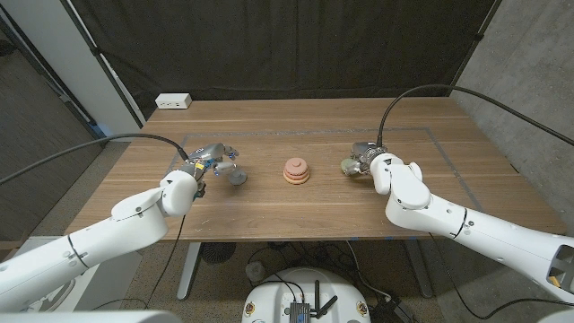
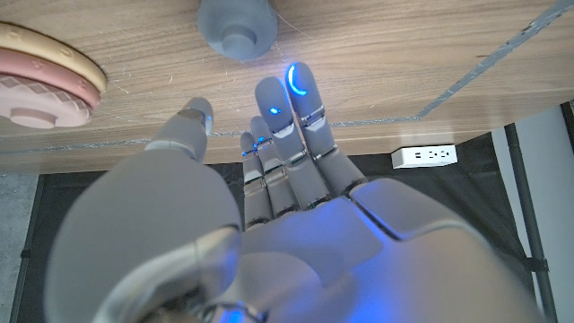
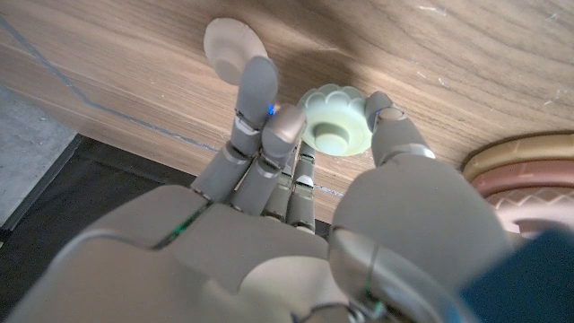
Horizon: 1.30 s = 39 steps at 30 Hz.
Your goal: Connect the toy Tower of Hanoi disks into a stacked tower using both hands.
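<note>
A stack of pink and tan disks stands at the table's middle. A small grey disk lies on the wood to its left. My left hand reaches toward the grey disk with its fingers stretched out, a short gap short of it, holding nothing. Right of the stack, my right hand pinches a pale green scalloped disk between thumb and fingers. A pale beige disk lies just beyond those fingers.
A white power strip sits at the table's far left corner. Thin tape lines mark a rectangle on the wooden table. A black curtain hangs behind.
</note>
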Motion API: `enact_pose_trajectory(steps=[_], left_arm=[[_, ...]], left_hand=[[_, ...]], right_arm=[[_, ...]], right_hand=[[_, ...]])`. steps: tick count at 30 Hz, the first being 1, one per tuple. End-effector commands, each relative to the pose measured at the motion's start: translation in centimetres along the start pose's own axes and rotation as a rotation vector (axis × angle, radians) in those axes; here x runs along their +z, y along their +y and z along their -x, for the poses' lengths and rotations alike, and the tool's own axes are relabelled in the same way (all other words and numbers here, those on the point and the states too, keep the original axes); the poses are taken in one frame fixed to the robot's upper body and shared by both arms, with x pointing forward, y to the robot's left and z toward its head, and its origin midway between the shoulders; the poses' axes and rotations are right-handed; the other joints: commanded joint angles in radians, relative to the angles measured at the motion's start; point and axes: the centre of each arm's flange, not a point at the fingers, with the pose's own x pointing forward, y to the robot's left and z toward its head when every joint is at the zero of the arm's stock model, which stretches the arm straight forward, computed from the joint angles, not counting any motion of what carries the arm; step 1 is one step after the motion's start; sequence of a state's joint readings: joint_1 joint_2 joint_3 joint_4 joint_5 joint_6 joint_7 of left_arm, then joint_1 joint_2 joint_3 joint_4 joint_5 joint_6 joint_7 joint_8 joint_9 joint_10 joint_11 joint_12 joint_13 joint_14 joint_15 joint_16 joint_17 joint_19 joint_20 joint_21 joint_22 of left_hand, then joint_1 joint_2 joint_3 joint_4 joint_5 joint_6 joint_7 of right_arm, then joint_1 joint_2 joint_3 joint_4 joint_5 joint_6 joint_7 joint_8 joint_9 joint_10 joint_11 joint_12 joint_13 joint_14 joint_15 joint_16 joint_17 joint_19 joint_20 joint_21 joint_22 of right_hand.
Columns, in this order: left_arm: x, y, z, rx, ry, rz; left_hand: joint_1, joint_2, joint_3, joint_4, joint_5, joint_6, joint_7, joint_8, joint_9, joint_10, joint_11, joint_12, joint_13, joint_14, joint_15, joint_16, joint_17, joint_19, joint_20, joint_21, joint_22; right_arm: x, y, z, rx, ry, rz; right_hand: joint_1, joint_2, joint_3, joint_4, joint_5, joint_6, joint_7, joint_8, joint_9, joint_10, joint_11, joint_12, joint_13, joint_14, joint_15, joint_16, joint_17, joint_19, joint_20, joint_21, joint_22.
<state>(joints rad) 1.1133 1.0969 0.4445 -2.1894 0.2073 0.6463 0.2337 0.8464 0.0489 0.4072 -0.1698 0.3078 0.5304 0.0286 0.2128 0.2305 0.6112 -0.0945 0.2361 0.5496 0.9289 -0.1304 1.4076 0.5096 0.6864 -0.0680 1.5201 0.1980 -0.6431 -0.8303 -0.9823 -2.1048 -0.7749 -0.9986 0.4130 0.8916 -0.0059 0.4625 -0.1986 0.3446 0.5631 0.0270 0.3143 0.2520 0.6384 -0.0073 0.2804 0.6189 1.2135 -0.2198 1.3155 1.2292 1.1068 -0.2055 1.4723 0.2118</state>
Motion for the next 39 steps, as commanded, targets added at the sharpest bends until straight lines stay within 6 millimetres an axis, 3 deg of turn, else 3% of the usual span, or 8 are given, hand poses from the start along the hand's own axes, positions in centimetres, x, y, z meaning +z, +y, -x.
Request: enact_pose_trajectory(steps=[1, 22, 39], left_arm=[[-0.1, 0.2, 0.3, 0.002, 0.006, -0.002], [0.0, 0.2, 0.3, 0.005, 0.006, 0.001], [-0.3, 0.3, 0.5, 0.018, 0.012, 0.012]], left_hand=[[-0.004, -0.005, 0.007, 0.001, 0.008, 0.008, -0.001, -0.003, 0.003, 0.006, -0.005, 0.002, 0.004, 0.011, -0.089, -0.002, 0.004, 0.006, -0.133, 0.006, 0.001], [-0.005, -0.007, 0.013, 0.001, 0.008, 0.009, -0.002, -0.004, 0.004, 0.009, -0.006, 0.001, 0.011, 0.01, -0.089, -0.002, 0.003, 0.005, -0.132, 0.007, 0.002], [-0.004, -0.009, 0.017, 0.001, 0.008, 0.01, -0.001, -0.005, 0.005, 0.012, -0.007, 0.0, 0.013, 0.011, -0.089, -0.002, 0.002, 0.005, -0.134, 0.008, 0.002]], right_arm=[[0.6, -1.4, 1.3, -0.015, -0.011, 0.032], [1.2, -2.8, 2.5, -0.03, -0.076, 0.013], [3.9, -4.1, 3.1, -0.07, -0.208, 0.067]], right_hand=[[0.049, 0.057, 0.044, 0.035, 0.008, 0.07, -0.057, 0.005, 0.005, 0.102, -0.088, 0.0, 0.007, 0.005, 0.0, 0.01, 0.003, 0.009, -0.016, 0.006, 0.002], [0.042, 0.056, 0.052, 0.037, 0.014, 0.076, -0.056, 0.004, 0.005, 0.105, -0.086, -0.006, 0.012, 0.002, 0.0, 0.021, 0.003, 0.011, -0.016, 0.007, 0.002], [0.036, 0.053, 0.059, 0.037, 0.019, 0.068, -0.052, -0.002, 0.004, 0.099, -0.082, -0.017, 0.013, 0.0, 0.0, 0.031, 0.003, 0.011, -0.016, 0.007, 0.001]])
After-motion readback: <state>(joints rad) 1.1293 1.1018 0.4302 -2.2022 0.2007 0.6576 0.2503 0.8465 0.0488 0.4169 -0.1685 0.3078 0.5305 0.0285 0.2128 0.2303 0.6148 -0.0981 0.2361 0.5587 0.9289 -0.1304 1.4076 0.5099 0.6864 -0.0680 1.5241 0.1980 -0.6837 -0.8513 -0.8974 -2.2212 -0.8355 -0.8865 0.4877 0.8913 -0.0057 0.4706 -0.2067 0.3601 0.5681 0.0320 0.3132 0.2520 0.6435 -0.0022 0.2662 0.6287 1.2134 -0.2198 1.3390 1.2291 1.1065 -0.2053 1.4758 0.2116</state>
